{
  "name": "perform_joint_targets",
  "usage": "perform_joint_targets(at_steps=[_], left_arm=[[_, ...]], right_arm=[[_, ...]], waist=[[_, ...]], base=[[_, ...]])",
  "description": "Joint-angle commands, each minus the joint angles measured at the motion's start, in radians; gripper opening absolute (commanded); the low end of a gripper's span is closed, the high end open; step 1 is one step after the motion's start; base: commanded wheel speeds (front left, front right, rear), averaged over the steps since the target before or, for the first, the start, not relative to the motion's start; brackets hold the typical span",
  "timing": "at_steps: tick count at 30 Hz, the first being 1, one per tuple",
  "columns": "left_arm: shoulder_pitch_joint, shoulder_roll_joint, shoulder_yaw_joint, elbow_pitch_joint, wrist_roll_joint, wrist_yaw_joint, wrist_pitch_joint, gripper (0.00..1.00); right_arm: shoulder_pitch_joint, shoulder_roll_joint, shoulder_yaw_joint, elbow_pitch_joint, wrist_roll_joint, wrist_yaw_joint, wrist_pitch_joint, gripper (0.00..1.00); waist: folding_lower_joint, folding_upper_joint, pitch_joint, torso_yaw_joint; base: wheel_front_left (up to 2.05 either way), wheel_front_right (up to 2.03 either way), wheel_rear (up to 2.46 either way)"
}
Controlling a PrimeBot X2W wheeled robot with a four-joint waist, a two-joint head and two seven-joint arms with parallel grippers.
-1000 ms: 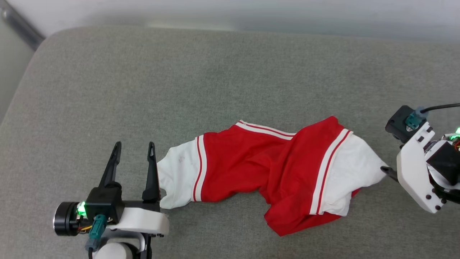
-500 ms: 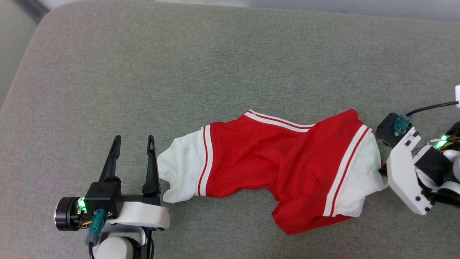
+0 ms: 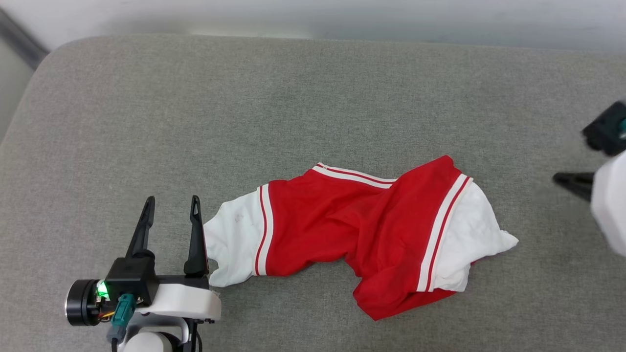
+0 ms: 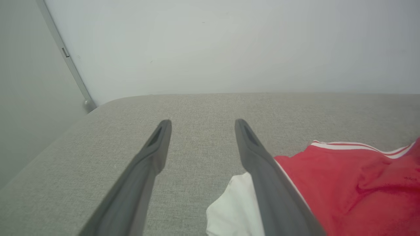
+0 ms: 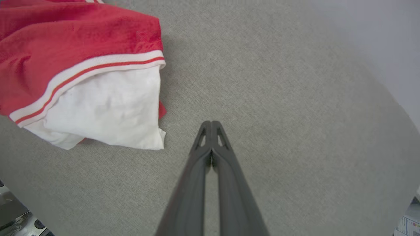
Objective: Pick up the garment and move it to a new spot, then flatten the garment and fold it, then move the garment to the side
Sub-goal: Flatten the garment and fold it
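Note:
The garment point(image 3: 362, 230), a red jersey with white sleeves and striped trim, lies crumpled on the grey cushion point(image 3: 293, 107). My left gripper point(image 3: 171, 205) stands open at the lower left, its right finger beside the white left sleeve point(image 4: 233, 209) in the head view but well above the cushion. In the left wrist view the garment point(image 4: 354, 183) lies to the right of that gripper point(image 4: 202, 124). My right gripper point(image 5: 211, 124) is shut on nothing, off to the right of the white right sleeve point(image 5: 108, 111) and apart from it. In the head view the right gripper point(image 3: 562, 179) sits at the right edge, blurred.
The cushion's rounded far-left corner point(image 3: 54, 54) meets a pale wall point(image 3: 313, 14). Bare grey fabric stretches behind the garment and to its right point(image 5: 295, 114). A dark strip point(image 4: 65, 55) runs down the wall at the left.
My right gripper has shut on nothing and pulled back to the right, away from the white sleeve it was at. The garment lies as before. The head camera shifted. The left gripper stayed open.

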Motion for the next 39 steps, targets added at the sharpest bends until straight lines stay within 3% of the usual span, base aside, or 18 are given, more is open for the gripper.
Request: perform_joint_targets(at_steps=[1,6,7,8,11,16,22,30,39], left_arm=[[0.015,-0.005,0.007,-0.004,0.006,-0.004,-0.003,1.0],[0.017,-0.022,0.024,-0.005,0.02,-0.024,-0.003,1.0],[0.018,-0.023,0.027,-0.005,0.023,-0.026,-0.003,1.0],[0.019,-0.026,0.029,-0.005,0.025,-0.028,-0.003,1.0],[0.019,-0.034,0.034,0.003,0.028,-0.038,-0.003,1.0],[0.03,-0.043,0.038,0.006,0.034,-0.043,-0.003,1.0],[0.036,-0.048,0.055,0.007,0.043,-0.055,-0.003,1.0],[0.05,-0.054,0.063,0.007,0.047,-0.064,-0.003,1.0],[0.015,-0.062,0.052,0.007,0.045,-0.07,-0.003,1.0]], right_arm=[[-0.018,-0.021,-0.019,-0.005,0.01,-0.001,-0.004,0.0],[0.014,-0.054,-0.126,0.046,0.028,-0.001,-0.015,0.0],[0.026,-0.044,-0.147,0.063,0.025,-0.001,-0.032,0.88],[0.038,-0.034,-0.17,0.085,0.019,-0.001,-0.051,1.0],[0.088,0.0,-0.224,0.134,0.012,-0.001,-0.112,1.0],[0.135,0.034,-0.283,0.116,0.001,-0.001,-0.177,1.0],[0.174,0.055,-0.318,0.003,0.02,-0.001,-0.134,1.0],[0.216,0.098,-0.195,-0.039,-0.03,-0.001,0.053,1.0],[0.132,0.192,-0.008,0.128,-0.121,-0.001,0.106,1.0]], waist=[[0.0,-0.0001,0.0,-0.003],[0.0,-0.0001,0.003,-0.005],[0.0,-0.0001,0.002,-0.005],[0.0,-0.0001,0.001,-0.004],[0.0,-0.0001,-0.007,-0.002],[0.0,-0.0001,-0.023,-0.001],[0.0,-0.0001,-0.047,0.005],[0.0,-0.0001,-0.055,0.022],[0.0,-0.0001,0.005,0.062]], base=[[0.0,0.0,0.0],[0.0,0.0,0.0],[0.0,0.0,0.0],[0.0,0.0,0.0],[0.0,0.0,0.0],[0.0,0.0,0.0],[0.0,0.0,0.0],[0.0,0.0,0.0],[0.0,0.0,0.0]])
